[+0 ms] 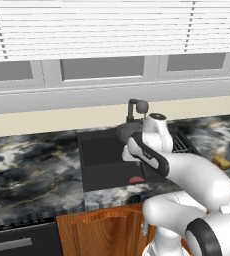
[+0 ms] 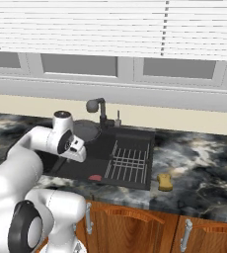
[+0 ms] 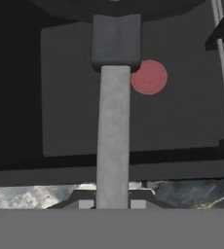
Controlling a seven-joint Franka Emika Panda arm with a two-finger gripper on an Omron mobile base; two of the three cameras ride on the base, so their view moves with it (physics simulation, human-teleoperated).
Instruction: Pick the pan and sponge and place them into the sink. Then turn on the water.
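**Pan held over the sink**

We see the gripper (image 3: 112, 204) clenched on the long handle of the pan (image 3: 113, 141), with a fingertip (image 3: 86, 204) on each side of it. The pan's dark round body (image 2: 87, 130) hangs over the black sink (image 2: 135, 136), near the faucet (image 2: 98, 109), above the red drain spot (image 3: 148, 77). The yellow sponge (image 2: 165, 182) lies on the counter (image 2: 199, 163), just right of the wire dish rack (image 2: 129, 164).

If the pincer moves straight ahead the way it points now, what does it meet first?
Probably the sink floor near the red drain. The pincer already grips the pan handle; depth is unclear.
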